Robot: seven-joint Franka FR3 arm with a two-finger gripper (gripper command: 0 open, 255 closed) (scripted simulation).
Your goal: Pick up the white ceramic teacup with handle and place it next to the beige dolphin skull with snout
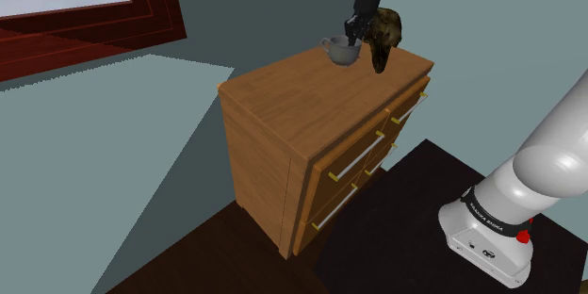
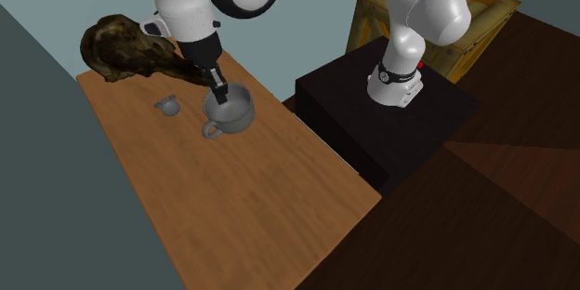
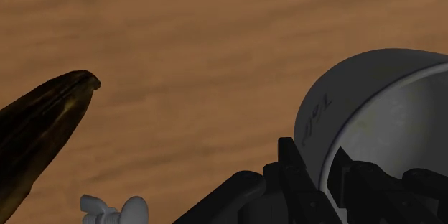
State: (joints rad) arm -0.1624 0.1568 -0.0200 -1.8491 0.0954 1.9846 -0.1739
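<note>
Two fingers [image 3: 293, 176] of the gripper [image 3: 316, 156] pinch the wall of one grey cup [image 3: 337, 97]. One brown skull [image 2: 125, 46] sits at the dresser [image 1: 283, 104] top's corner, one tiny grey thing [image 2: 168, 106] beside it.

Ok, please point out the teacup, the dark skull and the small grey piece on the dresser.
teacup [image 2: 243, 121], second exterior view, outer wall.
skull [image 2: 119, 46], second exterior view, broad back part.
small grey piece [image 2: 168, 106], second exterior view, its middle.

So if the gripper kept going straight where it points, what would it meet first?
The grey teacup: the gripper has its rim between the jaws. Beyond that, the wooden dresser top. Whether the cup rests on the wood is unclear.
</note>
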